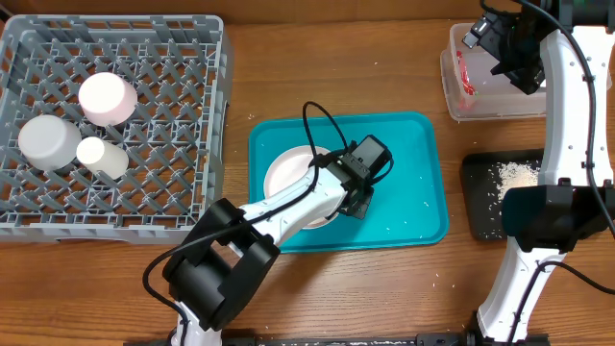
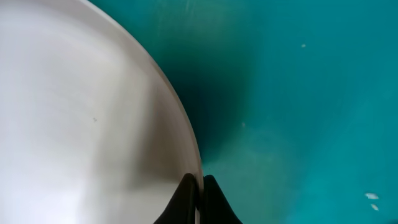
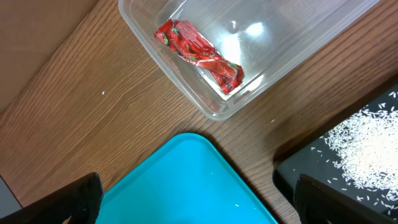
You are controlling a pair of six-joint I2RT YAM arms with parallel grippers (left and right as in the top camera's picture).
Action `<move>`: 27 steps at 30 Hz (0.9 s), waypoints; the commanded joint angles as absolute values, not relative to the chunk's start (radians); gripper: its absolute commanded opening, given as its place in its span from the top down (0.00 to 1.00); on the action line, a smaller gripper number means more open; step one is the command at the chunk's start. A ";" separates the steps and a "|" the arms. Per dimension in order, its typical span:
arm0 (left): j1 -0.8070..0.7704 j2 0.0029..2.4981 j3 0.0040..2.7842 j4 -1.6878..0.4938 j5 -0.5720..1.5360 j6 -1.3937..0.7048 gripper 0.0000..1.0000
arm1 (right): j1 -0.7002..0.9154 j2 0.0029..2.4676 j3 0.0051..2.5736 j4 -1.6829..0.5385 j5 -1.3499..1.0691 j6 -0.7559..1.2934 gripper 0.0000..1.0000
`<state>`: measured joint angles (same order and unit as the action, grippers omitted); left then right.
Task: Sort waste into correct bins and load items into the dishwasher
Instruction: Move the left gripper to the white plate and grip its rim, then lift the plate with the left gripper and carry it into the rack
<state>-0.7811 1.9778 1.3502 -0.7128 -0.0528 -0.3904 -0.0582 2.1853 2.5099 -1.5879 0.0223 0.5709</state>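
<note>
Cups (image 1: 106,96) sit in our upper-left rack (image 1: 183,144) and the red wrapper (image 3: 199,56) is binned, our right gripper (image 3: 199,202) is wide open and empty, and our left gripper (image 2: 200,194) pinches the white plate (image 1: 288,173), not yet loaded, on the middle tray (image 1: 423,192).

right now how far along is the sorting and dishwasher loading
Done: three cups sit in the dish rack, a red wrapper lies in the clear bin, rice is on the black tray. In hand: the left pincer is shut on the white bowl over the teal tray. Left: the bowl must reach the rack. The right pincer is open, empty.
</note>
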 commanded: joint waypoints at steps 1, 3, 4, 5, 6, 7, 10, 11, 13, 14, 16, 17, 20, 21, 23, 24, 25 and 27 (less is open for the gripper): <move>-0.764 1.892 1.478 -0.781 0.045 -0.408 0.96 | -0.057 2.162 2.533 -1.583 0.017 0.556 0.00; -0.745 1.844 1.551 -0.842 0.039 -0.403 0.96 | -0.057 2.162 2.533 -1.583 0.017 0.556 0.00; -0.729 1.817 1.585 -0.871 0.032 -0.403 0.96 | -0.057 2.162 2.533 -1.583 0.017 0.556 0.00; -0.710 1.792 1.612 -0.894 0.026 -0.404 0.96 | -0.057 2.162 2.533 -1.583 0.017 0.556 0.00; -0.685 1.762 1.638 -0.916 0.026 -0.403 0.96 | -0.057 2.162 2.533 -1.583 0.017 0.556 0.00; -0.660 1.736 1.657 -0.933 0.027 -0.404 0.96 | -0.057 2.162 2.533 -1.583 0.017 0.556 0.00; -0.525 1.643 1.702 -0.970 0.050 -0.392 0.96 | -0.057 2.162 2.533 -1.583 0.017 0.556 0.00; -0.480 1.622 1.705 -0.972 0.070 -0.377 0.96 | -0.057 2.162 2.533 -1.583 0.017 0.556 0.00; -0.366 1.584 1.705 -0.971 0.163 -0.340 0.96 | -0.057 2.162 2.533 -1.583 0.017 0.556 0.00; -0.298 1.571 1.705 -0.969 0.255 -0.307 0.96 | -0.057 2.162 2.533 -1.583 0.017 0.556 0.00; -0.171 1.567 1.705 -0.964 0.475 -0.206 0.96 | -0.057 2.162 2.533 -1.583 0.017 0.556 0.00; -0.116 1.571 1.704 -0.965 0.585 -0.154 0.96 | -0.057 2.162 2.533 -1.583 0.017 0.556 0.00; 0.071 1.626 1.703 -0.978 0.960 0.002 0.96 | -0.057 2.162 2.533 -1.583 0.017 0.556 0.00; 0.110 1.648 1.703 -0.978 1.003 0.012 0.96 | -0.057 2.162 2.533 -1.583 0.017 0.556 0.00; 0.164 1.691 1.703 -0.973 1.043 0.028 0.96 | -0.057 2.162 2.533 -1.583 0.017 0.556 0.00; 0.183 1.712 1.703 -0.970 1.054 0.037 0.96 | -0.057 2.162 2.533 -1.583 0.017 0.556 0.00; 0.201 1.736 1.703 -0.965 1.070 0.049 0.96 | -0.057 2.162 2.533 -1.583 0.017 0.556 0.00; 0.231 1.783 1.703 -0.956 1.081 0.048 0.96 | -0.057 2.162 2.533 -1.583 0.017 0.556 0.00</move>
